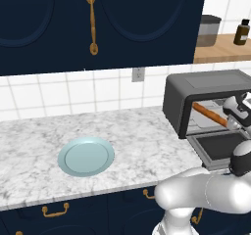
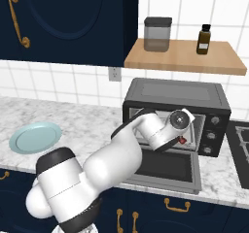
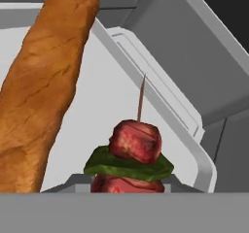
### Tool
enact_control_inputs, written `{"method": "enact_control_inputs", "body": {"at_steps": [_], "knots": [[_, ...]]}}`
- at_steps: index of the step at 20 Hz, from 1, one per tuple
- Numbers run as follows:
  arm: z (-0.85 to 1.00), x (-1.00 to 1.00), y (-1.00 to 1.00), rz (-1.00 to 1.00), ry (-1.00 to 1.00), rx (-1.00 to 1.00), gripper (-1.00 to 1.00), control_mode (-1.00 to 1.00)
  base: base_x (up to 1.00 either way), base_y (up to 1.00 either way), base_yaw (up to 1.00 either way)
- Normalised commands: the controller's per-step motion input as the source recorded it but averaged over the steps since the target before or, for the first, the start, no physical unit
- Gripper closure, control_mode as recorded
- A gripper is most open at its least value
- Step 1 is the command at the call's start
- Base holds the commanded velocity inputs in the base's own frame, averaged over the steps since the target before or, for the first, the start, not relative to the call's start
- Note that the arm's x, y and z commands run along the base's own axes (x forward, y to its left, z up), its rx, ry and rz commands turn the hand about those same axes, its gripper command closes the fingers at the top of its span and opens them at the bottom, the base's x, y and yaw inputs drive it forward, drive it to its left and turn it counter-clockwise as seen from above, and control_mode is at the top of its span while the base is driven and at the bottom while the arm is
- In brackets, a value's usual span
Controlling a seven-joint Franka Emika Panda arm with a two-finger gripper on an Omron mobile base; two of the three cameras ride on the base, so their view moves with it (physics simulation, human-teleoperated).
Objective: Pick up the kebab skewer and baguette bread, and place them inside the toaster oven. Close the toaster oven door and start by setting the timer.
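Kebab skewer (image 3: 133, 154) sits directly ahead of my hand camera: red meat chunk on top, a green slice under it, another red chunk below, bare stick tip pointing up and away. It is inside the toaster oven (image 1: 206, 94), over the pale tray (image 3: 97, 110). Baguette bread (image 3: 41, 86) lies just beside the skewer on the same tray, running long and diagonal; in the left base view it shows as an orange-brown bar (image 1: 210, 113) slanting through the oven opening. My gripper (image 2: 182, 141) is reached into the oven mouth, jaws drawn close together; the skewer rises right where the fingers stand, so I read it as pinched on the skewer. Toaster oven door (image 2: 170, 169) hangs fully down, flat over the marble counter (image 1: 137, 141). Well to the left on the counter, a light blue plate (image 1: 86, 156). Above the oven, a wooden shelf (image 2: 185, 57) carries a grey canister (image 2: 157, 34) and a brown bottle (image 2: 204, 39).
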Motion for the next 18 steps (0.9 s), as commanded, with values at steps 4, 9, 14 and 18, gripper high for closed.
{"method": "enact_control_inputs", "body": {"at_steps": [4,9,14,18], "knots": [[0.0,0.06,-0.18,0.0,0.09,0.04,1.0,-1.0,0.0,0.0,0.0],[0.12,0.23,-0.05,0.0,0.08,0.02,1.0,-1.0,0.0,0.0,0.0],[0.05,0.22,0.0,0.0,0.09,0.01,1.0,-1.0,0.0,0.0,0.0],[0.08,0.49,0.0,0.01,0.1,0.0,1.0,-1.0,0.0,0.0,0.0]]}}
